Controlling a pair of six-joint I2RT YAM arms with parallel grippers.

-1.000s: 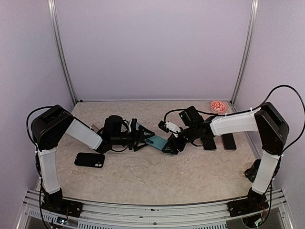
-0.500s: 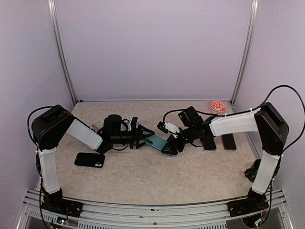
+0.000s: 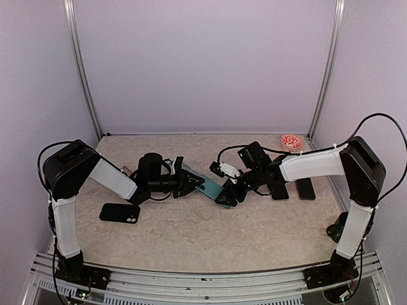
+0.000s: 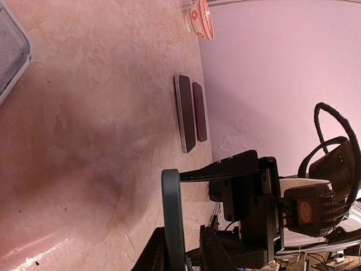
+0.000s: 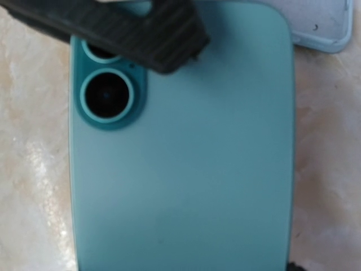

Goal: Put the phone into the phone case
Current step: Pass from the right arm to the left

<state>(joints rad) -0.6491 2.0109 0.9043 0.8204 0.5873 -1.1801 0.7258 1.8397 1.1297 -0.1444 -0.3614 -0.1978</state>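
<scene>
Looking down, I see my right gripper pinching the teal phone. I can't tell if my left gripper squeezes it. The pale phone case lies just beside it, and dark phones lie near on the bench.

Soft, even light leaves faint shadows around the teal phone (its back blurred at close range in the right wrist view), with pale glare on the table left of it.

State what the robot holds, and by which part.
The teal phone: the right gripper grips its end away from the lenses; the left gripper flanks the lens end, contact unclear.
</scene>
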